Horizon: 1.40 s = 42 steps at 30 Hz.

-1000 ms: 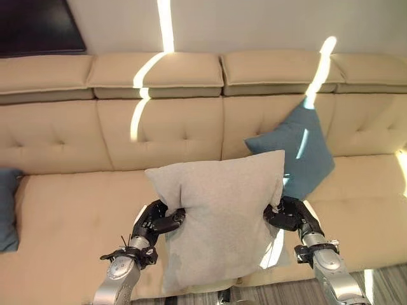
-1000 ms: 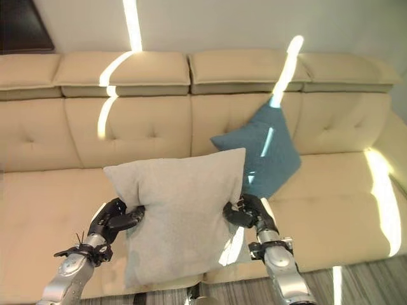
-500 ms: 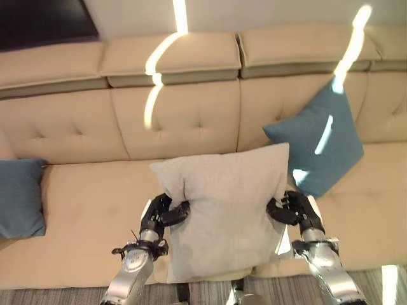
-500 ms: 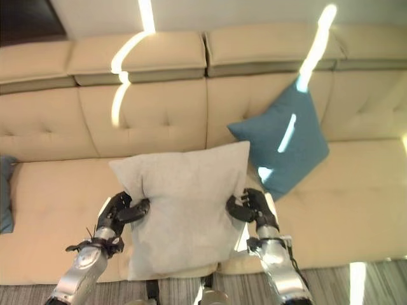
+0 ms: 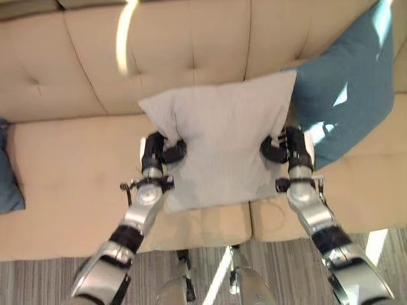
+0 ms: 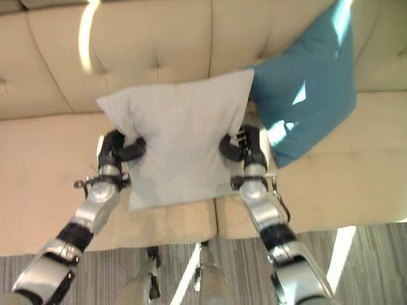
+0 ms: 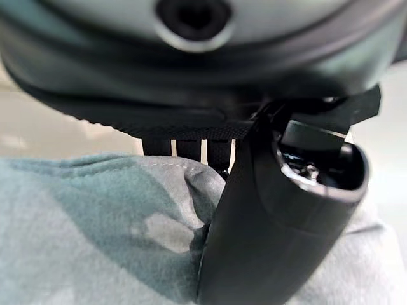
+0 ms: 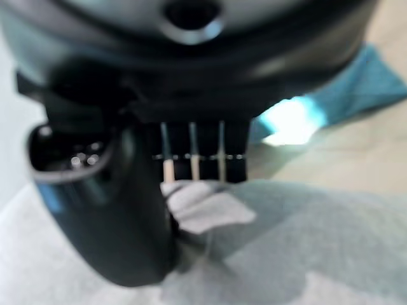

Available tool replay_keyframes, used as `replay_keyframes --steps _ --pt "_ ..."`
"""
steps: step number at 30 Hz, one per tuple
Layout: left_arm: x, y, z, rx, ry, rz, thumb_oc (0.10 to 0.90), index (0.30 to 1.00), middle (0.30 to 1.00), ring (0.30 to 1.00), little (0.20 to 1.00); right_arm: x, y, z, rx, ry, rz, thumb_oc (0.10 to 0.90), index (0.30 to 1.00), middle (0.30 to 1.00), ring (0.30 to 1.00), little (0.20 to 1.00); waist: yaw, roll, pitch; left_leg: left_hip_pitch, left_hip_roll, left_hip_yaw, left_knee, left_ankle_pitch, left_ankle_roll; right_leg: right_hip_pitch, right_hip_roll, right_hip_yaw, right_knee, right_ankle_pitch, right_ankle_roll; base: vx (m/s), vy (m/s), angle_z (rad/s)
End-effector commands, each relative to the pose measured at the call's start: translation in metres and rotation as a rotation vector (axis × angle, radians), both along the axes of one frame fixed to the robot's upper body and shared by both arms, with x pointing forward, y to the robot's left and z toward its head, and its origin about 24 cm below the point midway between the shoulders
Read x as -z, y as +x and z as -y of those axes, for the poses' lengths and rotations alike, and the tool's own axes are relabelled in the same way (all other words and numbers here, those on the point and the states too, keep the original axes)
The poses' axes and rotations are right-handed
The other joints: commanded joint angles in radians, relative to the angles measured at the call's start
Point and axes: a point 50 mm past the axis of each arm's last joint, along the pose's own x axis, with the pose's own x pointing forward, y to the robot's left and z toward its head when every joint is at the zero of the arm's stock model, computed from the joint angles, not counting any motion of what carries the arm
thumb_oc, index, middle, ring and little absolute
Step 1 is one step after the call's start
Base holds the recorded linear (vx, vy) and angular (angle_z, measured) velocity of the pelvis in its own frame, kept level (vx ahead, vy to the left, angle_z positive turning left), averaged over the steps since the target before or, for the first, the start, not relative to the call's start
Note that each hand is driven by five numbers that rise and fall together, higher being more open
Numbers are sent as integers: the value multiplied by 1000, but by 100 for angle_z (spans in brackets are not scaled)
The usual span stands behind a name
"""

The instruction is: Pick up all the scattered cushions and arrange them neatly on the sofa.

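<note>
The grey cushion [image 5: 222, 146] is held upright between both hands, above the sofa [image 5: 70, 165] seat near its front edge, approx. at mid-width. The cushion's top edge is seen against the tufted backrest [image 5: 178, 51].

Left hand [image 5: 160, 151]: fingers and thumb are curled into the cushion's left edge; fabric is bunched in the grip. This is confirmed in the left wrist view, where the thumb [image 7: 273, 229] is pressed onto grey cloth.

Right hand [image 5: 284, 147]: closed on the cushion's right edge in the same manner. In the right wrist view, cloth is pinched between thumb [image 8: 108, 210] and fingers.

A teal cushion [image 5: 346, 89] is propped against the backrest toward the sofa's right end, just beside the grey cushion's upper right corner; contact can't be determined. Part of another teal cushion [image 5: 7, 171] is seen at the sofa's left end. Striped floor [image 5: 210, 279] is visible below the sofa's front edge.
</note>
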Motion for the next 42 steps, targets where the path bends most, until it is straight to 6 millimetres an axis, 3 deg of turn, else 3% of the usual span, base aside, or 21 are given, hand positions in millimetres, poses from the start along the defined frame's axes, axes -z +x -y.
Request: replay_keyframes --steps 1,2,4,6,12,13,14,15,16,17,21,26,29,32,34,38,42 --pt "-129 6 68 177 118 501 400 300 300 300 300 -123 5 -55 -172 -11 505 400 300 300 300 300 13 -27 -3 16 -34 -48 1 -87 -36 42 -4 34 16 -167 85 0 0 0" --pt "-130 7 68 176 118 503 400 300 300 300 300 -124 6 -55 -173 -11 507 400 300 300 300 300 13 -27 -1 16 -34 -48 1 -87 -35 41 -4 34 16 -167 85 -25 40 2" --pt "-149 9 81 177 107 539 400 300 300 300 300 -141 8 -58 -154 -28 547 400 300 300 300 300 16 -21 8 4 -38 -55 1 -82 -38 26 -9 31 24 -167 87 -11 18 1" --pt "-179 7 96 174 118 604 400 300 300 300 300 -171 9 -66 -130 -35 622 400 300 300 300 300 21 -10 21 -17 -45 -59 1 -77 -41 -10 -14 34 51 -172 88 -37 47 3" --pt "-217 1 113 145 137 694 400 300 300 300 300 -207 5 -79 -74 -82 734 400 300 300 300 300 25 5 31 -48 -51 -63 1 -71 -44 -56 -18 36 73 -172 89 -13 11 3" --pt "-224 0 116 145 143 708 692 738 738 738 738 -215 3 -80 -41 -102 766 400 300 300 300 300 26 7 31 -55 -52 -66 1 -70 -44 -63 -19 34 73 -172 90 -19 -2 3" --pt "-231 -1 118 136 146 721 800 900 900 900 900 -223 2 -81 -22 -115 790 400 300 300 300 300 27 10 33 -65 -51 -68 1 -67 -45 -72 -18 34 75 -172 89 0 0 0" --pt "-242 -3 120 140 167 741 800 900 900 900 900 -234 1 -81 2 -162 800 453 380 380 380 380 28 13 33 -79 -52 -70 1 -64 -45 -82 -19 33 73 -169 91 0 0 0" --pt "-243 -3 120 140 167 743 800 900 900 900 900 -236 1 -82 2 -163 802 733 799 799 799 799 27 14 34 -80 -52 -70 1 -63 -45 -83 -19 33 73 -169 91 0 0 0" --pt "-253 -5 122 149 174 756 800 900 900 900 900 -243 3 -84 -20 -164 785 800 900 900 900 900 29 14 36 -89 -51 -69 1 -60 -47 -92 -19 33 73 -166 93 0 0 0" --pt "-270 -10 120 201 184 784 800 900 900 900 900 -251 10 -78 -24 -194 708 800 900 900 900 900 34 13 40 -110 -49 -71 1 -53 -49 -103 -16 26 61 -156 95 -15 -22 2" --pt "-264 -4 103 220 298 749 800 900 900 900 900 -237 13 -55 -44 -138 647 800 900 900 900 900 34 15 38 -106 -49 -82 1 -54 -51 -87 -4 23 38 -151 93 17 -15 12" --pt "-256 3 86 196 259 709 800 900 900 900 900 -223 15 -43 -44 -128 610 800 900 900 900 900 28 11 33 -94 -49 -86 1 -57 -54 -68 2 22 27 -154 90 14 -30 -23" --pt "-241 9 54 143 259 676 800 900 900 900 900 -203 16 -28 -44 -99 575 800 900 900 900 900 29 6 26 -72 -47 -88 1 -65 -55 -41 7 20 19 -159 87 21 -39 15" --pt "-224 10 28 100 235 648 800 900 900 900 900 -188 13 -16 -44 -92 556 800 900 900 900 900 31 4 21 -50 -44 -87 1 -71 -56 -15 9 17 17 -167 85 36 -41 11" --pt "-180 10 -6 74 146 566 800 900 900 900 900 -159 5 6 -44 -65 524 800 900 900 900 900 33 -1 16 -9 -37 -87 1 -78 -58 33 9 12 15 -182 80 33 -42 -8" --pt "-125 -6 -38 29 109 488 800 900 900 900 900 -111 -13 35 -23 -56 449 800 900 900 900 900 36 -10 10 38 -29 -86 1 -82 -60 89 10 3 12 -194 72 38 -42 9"
